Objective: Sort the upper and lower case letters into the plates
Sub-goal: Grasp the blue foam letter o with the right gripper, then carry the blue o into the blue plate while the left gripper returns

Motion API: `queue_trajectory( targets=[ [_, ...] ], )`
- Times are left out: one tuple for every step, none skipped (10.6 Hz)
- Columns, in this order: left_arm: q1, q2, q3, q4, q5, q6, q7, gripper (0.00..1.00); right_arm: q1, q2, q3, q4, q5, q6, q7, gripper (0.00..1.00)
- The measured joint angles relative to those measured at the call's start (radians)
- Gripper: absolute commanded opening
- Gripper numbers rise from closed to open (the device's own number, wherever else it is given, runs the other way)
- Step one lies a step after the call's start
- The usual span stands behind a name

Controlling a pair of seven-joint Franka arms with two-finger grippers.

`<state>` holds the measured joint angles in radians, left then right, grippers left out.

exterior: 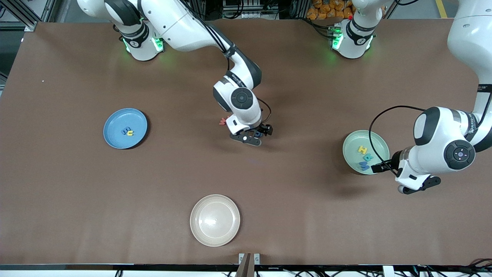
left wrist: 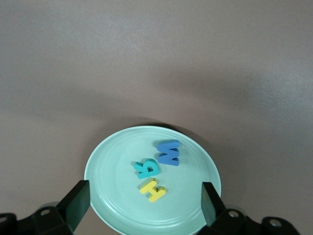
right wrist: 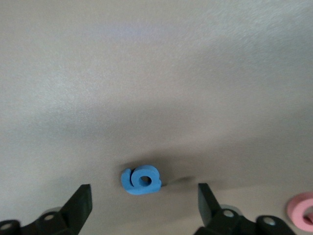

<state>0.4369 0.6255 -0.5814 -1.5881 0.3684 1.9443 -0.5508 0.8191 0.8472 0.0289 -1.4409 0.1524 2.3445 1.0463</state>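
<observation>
Starting to close our right gripper [right wrist: 145, 203], we hang over a small blue lowercase letter [right wrist: 141, 179] lying flat on the brown table [exterior: 77, 192], a pink letter [right wrist: 302, 211] near it. Our left gripper [left wrist: 145, 200], jaws apart and empty, hovers over the mint plate [left wrist: 110, 161] holding yellow, teal and blue letters. The blue plate [exterior: 115, 119] holds two letters; the cream plate [exterior: 215, 220] none.

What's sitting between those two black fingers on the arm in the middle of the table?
In the right wrist view, a small blue letter lies on the brown table between the right gripper's open fingers, not yet gripped.
</observation>
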Motion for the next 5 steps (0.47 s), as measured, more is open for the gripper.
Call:
queue_trajectory(
  targets=[
    [0.0,-0.001,0.0,0.001,0.0,0.0,0.0,1.0,0.003,0.009,0.0,0.008,-0.011,0.0,0.002,0.76],
    [0.0,-0.002,0.0,0.002,0.0,0.0,0.0,1.0,0.004,0.014,0.0,0.013,-0.019,0.0,0.003,0.65],
    [0.0,-0.002,-0.001,0.002,0.0,0.0,0.0,1.0,0.004,0.018,0.0,0.019,-0.02,0.0,0.003,0.55],
    [0.0,-0.002,-0.001,0.002,0.0,0.0,0.0,1.0,0.004,0.022,0.0,0.022,-0.021,0.0,0.003,0.48],
    [0.0,-0.002,-0.001,0.002,0.0,0.0,0.0,1.0,0.004,0.024,0.0,0.024,-0.022,0.0,0.003,0.45]
  ],
)
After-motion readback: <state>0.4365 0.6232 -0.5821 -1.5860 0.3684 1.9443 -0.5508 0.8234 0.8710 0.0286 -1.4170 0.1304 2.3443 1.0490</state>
